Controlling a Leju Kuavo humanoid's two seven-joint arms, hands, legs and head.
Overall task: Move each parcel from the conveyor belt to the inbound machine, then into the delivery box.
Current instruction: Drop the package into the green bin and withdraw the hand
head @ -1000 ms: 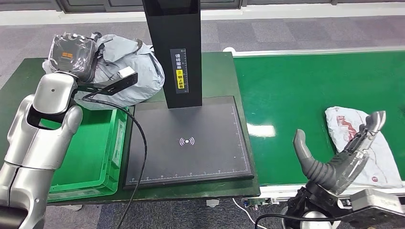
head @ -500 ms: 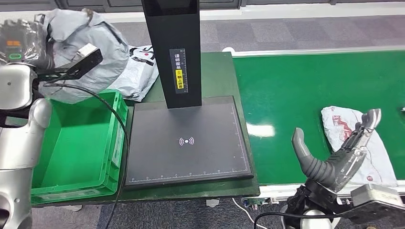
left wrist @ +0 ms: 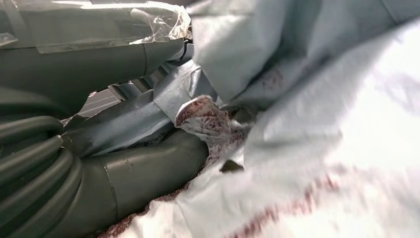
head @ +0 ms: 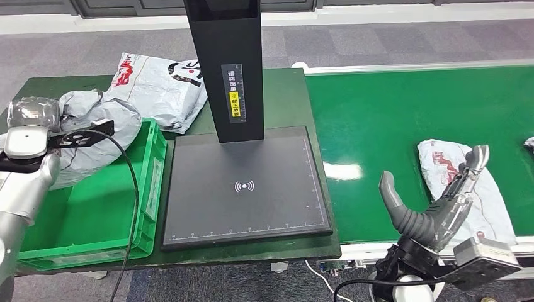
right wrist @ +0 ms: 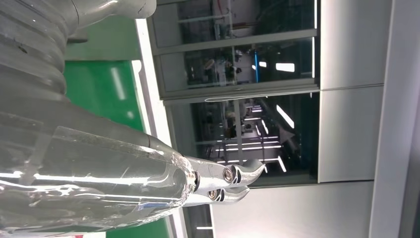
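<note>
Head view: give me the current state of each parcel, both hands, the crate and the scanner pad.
Grey plastic parcel: held by left hand, over the crate's left side.
Left hand: gripping the grey parcel.
Right hand: open, empty, above the belt parcel.
White printed parcel on the green conveyor belt: lying flat.
White parcel behind the crate: lying on table.
Green plastic crate: upright.
Black scanner pad: bare.

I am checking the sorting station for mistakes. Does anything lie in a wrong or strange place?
Yes. One white parcel lies on the table behind the green delivery box, not in it. The left robot hand holds a grey parcel over the box's rim. Nothing looks spilled or damaged.
</note>
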